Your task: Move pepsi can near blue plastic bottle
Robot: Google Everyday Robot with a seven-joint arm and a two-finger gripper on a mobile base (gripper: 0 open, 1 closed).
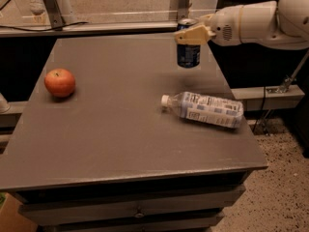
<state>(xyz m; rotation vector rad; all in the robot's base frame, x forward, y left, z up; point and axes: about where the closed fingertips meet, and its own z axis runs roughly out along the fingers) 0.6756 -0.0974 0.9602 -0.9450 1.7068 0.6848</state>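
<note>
Table top (120, 144) from my seat: the right side is the tight one. The blue plastic bottle (207, 109) lies on its side close to the right edge, cap pointing left twd the middle. A big bare stretch of top runs btwn it and the apple (60, 82), which sits well apart over by the left edge. There's more bare top along the front edge.

The arm (260, 21) comes in from the right, roughly level, over the rear right corner. The gripper (189, 35) hangs there w/ its tan fingers (195, 34) clamped on the upper part of the pepsi can (188, 54). Can is upright and looks lifted off the top, behind the bottle w/ a gap btwn them. Nothing sits in that gap afaict.
</note>
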